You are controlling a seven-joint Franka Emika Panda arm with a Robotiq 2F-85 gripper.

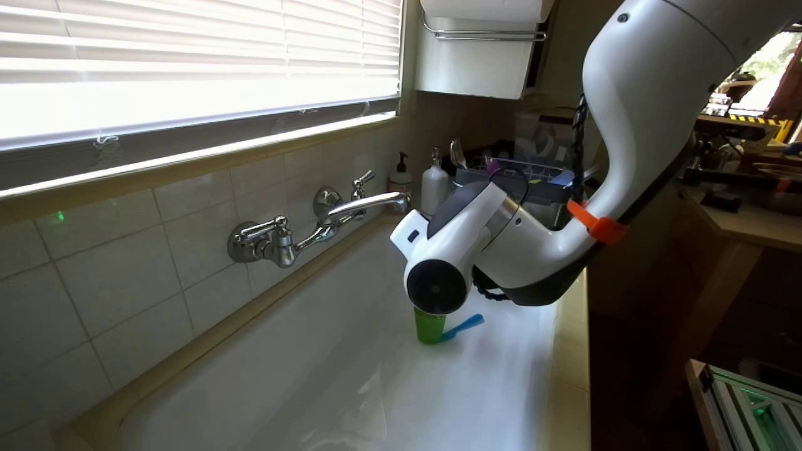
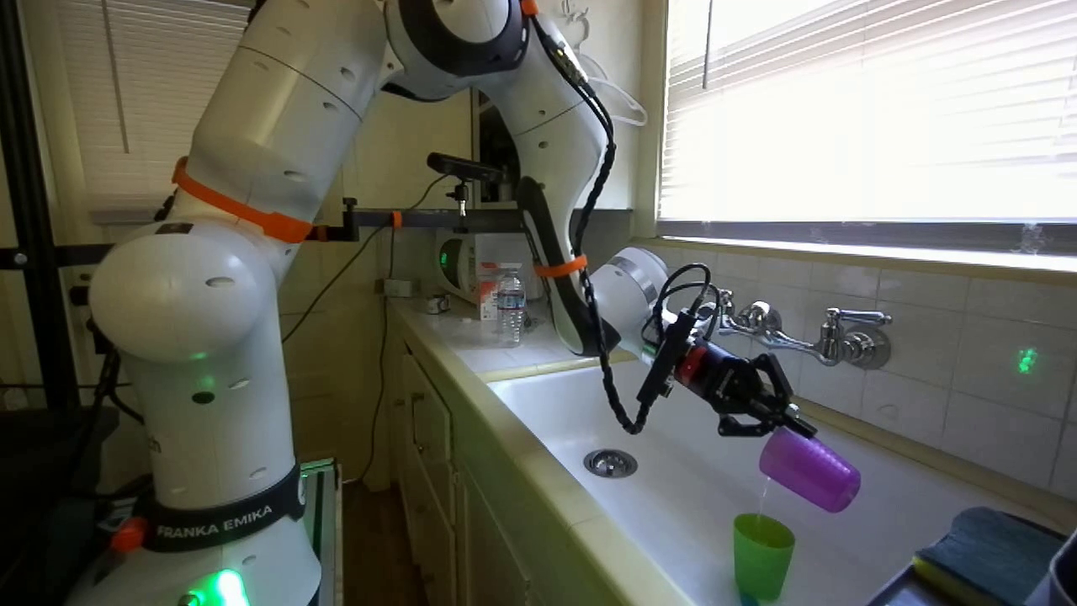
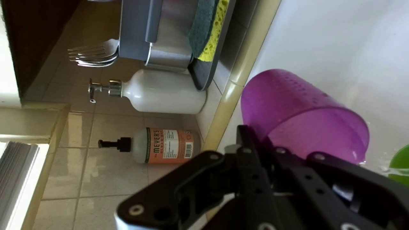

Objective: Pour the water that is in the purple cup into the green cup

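Tiled wall [image 1: 200, 225] with a chrome faucet [image 1: 341, 212] runs behind a long white sink [image 1: 307, 376], a lowered blind [image 1: 188, 62] above. Over the sink the arm [image 2: 551, 126] holds its gripper [image 2: 799, 423] low, jaws narrow, pinching the side of the purple cup [image 2: 809, 470] near its mouth. That cup is tipped over on its side, mouth to the left in an exterior view. From its lip a thin stream of water [image 2: 764, 497] runs into the green cup [image 2: 762, 564], which stands upright on the sink floor, below and slightly left, the two cups apart. At the green cup's base a blue stick [image 1: 465, 326] slants out to the right in an exterior view; whether it is fixed there cannot be told. Farther off to the left in an exterior view are the drain [image 2: 611, 463] and, on the counter [image 2: 458, 332], a clear bottle [image 2: 510, 307] near a microwave [image 2: 464, 273]. Past the sink's edge, in the wrist view, a dispenser [image 3: 169, 92] and a soap bottle [image 3: 172, 145] stand near each other, with a sponge [image 3: 209, 32] on a tray [image 3: 204, 75] close by. Forks [image 3: 96, 53] stick up from a caddy [image 3: 135, 32].
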